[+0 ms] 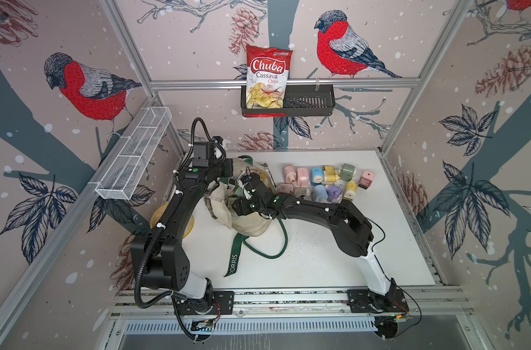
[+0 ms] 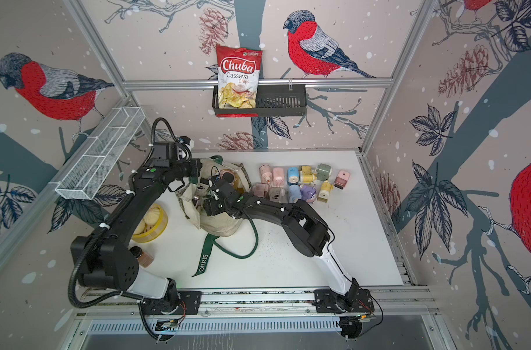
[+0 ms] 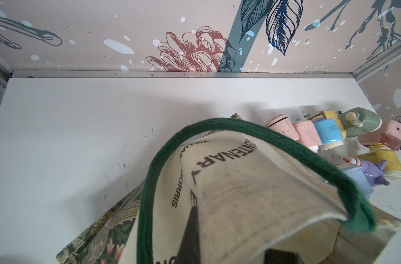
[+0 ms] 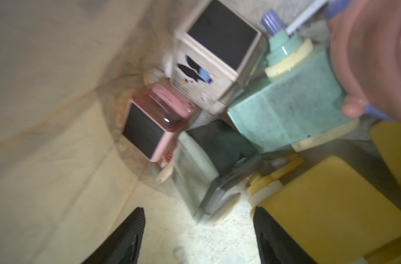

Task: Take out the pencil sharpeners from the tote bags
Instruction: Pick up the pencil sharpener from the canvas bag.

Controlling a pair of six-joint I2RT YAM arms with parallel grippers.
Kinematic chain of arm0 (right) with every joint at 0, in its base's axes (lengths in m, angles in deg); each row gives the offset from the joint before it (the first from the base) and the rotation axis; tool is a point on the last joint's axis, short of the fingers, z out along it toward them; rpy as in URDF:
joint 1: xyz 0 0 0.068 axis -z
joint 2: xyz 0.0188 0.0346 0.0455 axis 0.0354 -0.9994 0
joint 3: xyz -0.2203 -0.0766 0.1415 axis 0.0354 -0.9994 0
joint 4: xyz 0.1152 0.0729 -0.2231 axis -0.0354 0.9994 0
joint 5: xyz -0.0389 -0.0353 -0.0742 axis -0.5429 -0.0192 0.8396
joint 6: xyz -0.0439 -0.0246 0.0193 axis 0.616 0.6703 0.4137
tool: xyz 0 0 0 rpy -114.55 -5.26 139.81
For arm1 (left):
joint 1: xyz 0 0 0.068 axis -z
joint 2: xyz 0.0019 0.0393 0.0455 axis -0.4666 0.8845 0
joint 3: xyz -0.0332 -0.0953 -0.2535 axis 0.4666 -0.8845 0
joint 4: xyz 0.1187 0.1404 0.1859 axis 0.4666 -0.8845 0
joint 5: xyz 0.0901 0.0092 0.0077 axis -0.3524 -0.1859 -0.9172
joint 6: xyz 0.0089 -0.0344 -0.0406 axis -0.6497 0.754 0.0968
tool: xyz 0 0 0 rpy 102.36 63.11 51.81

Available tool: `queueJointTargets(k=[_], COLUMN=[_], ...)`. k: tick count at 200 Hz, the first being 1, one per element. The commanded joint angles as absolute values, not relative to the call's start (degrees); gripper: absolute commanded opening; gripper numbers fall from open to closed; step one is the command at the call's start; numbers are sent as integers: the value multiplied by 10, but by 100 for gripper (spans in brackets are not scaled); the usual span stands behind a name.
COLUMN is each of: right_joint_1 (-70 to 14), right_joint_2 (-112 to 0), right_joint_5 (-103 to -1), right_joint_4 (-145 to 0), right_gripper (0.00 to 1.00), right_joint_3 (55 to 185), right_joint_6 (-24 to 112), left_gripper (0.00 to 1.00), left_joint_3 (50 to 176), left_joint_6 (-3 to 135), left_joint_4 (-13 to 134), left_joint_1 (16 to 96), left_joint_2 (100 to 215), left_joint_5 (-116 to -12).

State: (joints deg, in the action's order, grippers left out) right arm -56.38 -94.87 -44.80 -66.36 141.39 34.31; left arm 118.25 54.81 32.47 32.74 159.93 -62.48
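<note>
The cream tote bag lies slumped at mid-table with its mouth held up. My left gripper is shut on the bag's lettered canvas rim just inside the green handle. My right gripper is inside the bag, open, with nothing between its fingers. Ahead of it lie pencil sharpeners: a pink one, a cream one, a green one. A yellow one touches one finger. Several more pencil sharpeners lie on the table right of the bag.
A yellow bowl of pale discs sits left of the bag under my left arm, a brown jar nearer the front. A loose green handle trails forward. A chips bag stands in a black basket on the back wall; a white wire basket hangs left.
</note>
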Motion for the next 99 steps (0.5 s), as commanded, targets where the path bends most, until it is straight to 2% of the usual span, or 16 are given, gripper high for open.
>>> queueJointTargets(k=[1,99], right_joint_1=[-556,-535], right_joint_2=[-961,-1050], right_joint_5=[-467,-495], right_joint_4=[-674,-696], right_gripper=[80,87], right_joint_3=[1420,1504], right_joint_6=[323,317], left_gripper=[0,0], left_joint_3=[1183,1181], left_joint_6=[553,557], left_joint_4=[357,364], left_joint_1=[323,315], left_joint_2=[1595,1593], left_joint_5=[-616,-597])
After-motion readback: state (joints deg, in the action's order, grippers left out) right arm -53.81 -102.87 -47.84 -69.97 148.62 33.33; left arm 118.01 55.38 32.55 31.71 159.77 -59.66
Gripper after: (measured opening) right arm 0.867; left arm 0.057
